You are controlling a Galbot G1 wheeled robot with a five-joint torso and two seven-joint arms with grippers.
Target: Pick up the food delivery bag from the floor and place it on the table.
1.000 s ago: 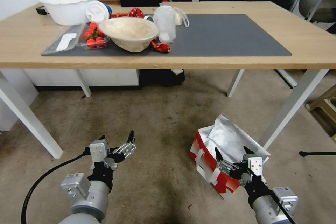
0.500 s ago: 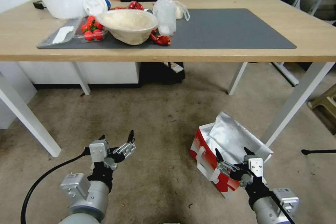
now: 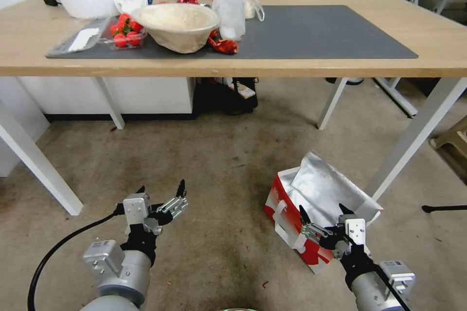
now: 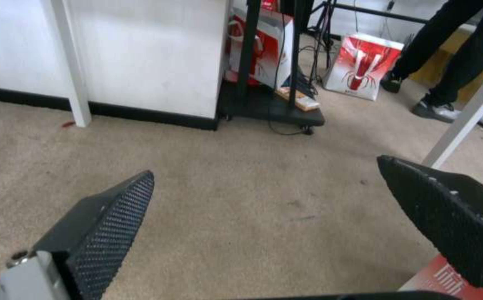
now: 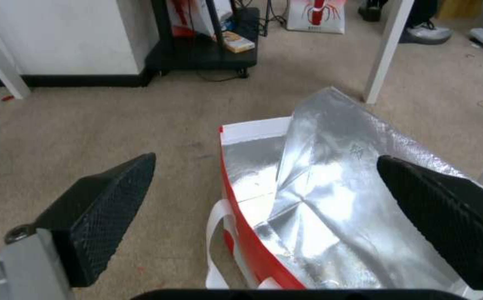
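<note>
Left gripper: your left gripper (image 3: 163, 201) hangs low over bare floor (image 3: 228, 165), jaws spread wide with nothing between them. In its wrist view the fingers (image 4: 105, 227) frame nothing but floor.

Bag: the food delivery bag (image 3: 311, 204) sits upright on the floor, right of centre, just beside the desk's (image 3: 292, 65) near right leg (image 3: 413, 138) and below the desk's front edge. Its mouth gapes, the silver foil lining (image 5: 330, 175) crumpled and standing proud of the rim.

Right gripper: your right gripper (image 3: 325, 218) sits right above the bag's near rim, jaws wide apart and holding nothing. Through its wrist view the fingers (image 5: 108, 206) straddle the red wall and the foil.

Handling: it looks like light paper with thin foil, so expect it to be soft-walled and to crush or tear if pinched hard. The foil is likely slippery and will not carry weight.

Where to hold: the white strap handle (image 3: 282, 218) on the red side looks your best bet, or failing that the stiffer folded rim.

Desk: the left half of the dark grey mat (image 3: 331, 34) is crowded with bowls and food; its right half is bare.
</note>
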